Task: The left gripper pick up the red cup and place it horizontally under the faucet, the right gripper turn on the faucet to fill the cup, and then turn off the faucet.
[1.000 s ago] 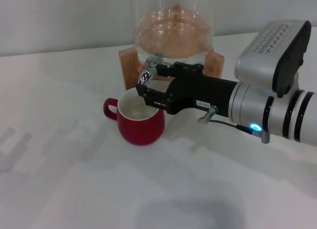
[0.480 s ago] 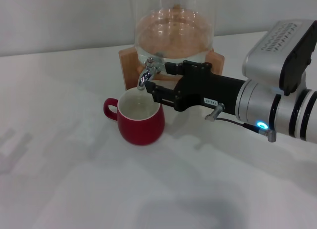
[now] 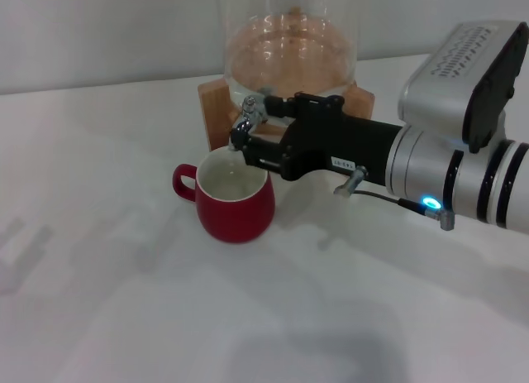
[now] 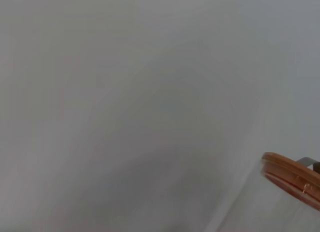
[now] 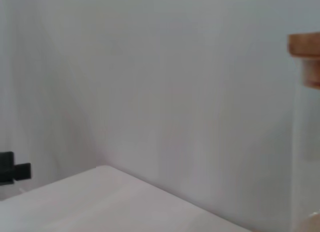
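The right gripper (image 3: 248, 133), jaws' state unclear, has moved back onto the faucet (image 3: 246, 118) above the red cup (image 3: 235, 197), frame centre, likely shutting it off

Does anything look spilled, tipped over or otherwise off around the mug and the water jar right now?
Nothing stands out. The red cup stands upright on the table below the faucet, with no puddle visible around it. The right gripper is at the faucet. The left gripper is out of view.

We see a bare test bench, likely a lab: a plain white table (image 3: 124, 300) against a blank grey wall (image 3: 107, 27).
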`<move>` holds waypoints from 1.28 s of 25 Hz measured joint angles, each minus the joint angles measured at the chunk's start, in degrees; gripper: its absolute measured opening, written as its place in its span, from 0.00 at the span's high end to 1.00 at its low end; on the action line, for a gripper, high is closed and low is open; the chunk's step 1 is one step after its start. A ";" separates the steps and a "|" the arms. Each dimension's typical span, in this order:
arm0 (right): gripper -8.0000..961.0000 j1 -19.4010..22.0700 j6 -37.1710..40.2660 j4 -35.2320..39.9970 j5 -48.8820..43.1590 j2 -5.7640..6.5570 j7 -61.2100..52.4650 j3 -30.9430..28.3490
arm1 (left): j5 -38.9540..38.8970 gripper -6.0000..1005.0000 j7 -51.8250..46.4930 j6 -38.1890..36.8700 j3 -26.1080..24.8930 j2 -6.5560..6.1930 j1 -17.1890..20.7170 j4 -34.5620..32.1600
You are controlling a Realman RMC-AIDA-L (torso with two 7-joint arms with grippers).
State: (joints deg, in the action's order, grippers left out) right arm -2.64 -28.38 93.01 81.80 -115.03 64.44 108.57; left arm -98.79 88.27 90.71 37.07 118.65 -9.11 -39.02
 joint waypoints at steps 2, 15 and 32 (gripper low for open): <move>0.31 0.64 -1.53 1.28 0.00 0.01 0.01 -0.03 | -0.06 0.35 0.09 0.00 -0.04 0.00 0.29 0.00; 0.31 7.78 -17.20 6.59 0.45 -0.17 0.29 -14.02 | 0.03 0.35 0.40 -0.49 -0.07 -0.76 0.67 0.00; 0.31 1.74 -24.56 -13.20 6.78 -0.20 6.17 -43.94 | 1.10 0.33 5.95 0.69 -0.07 -1.32 1.45 -0.01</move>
State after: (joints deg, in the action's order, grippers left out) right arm -0.90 -52.94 79.81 88.59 -115.23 70.61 64.63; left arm -97.69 94.23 91.40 37.00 117.33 -7.66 -39.03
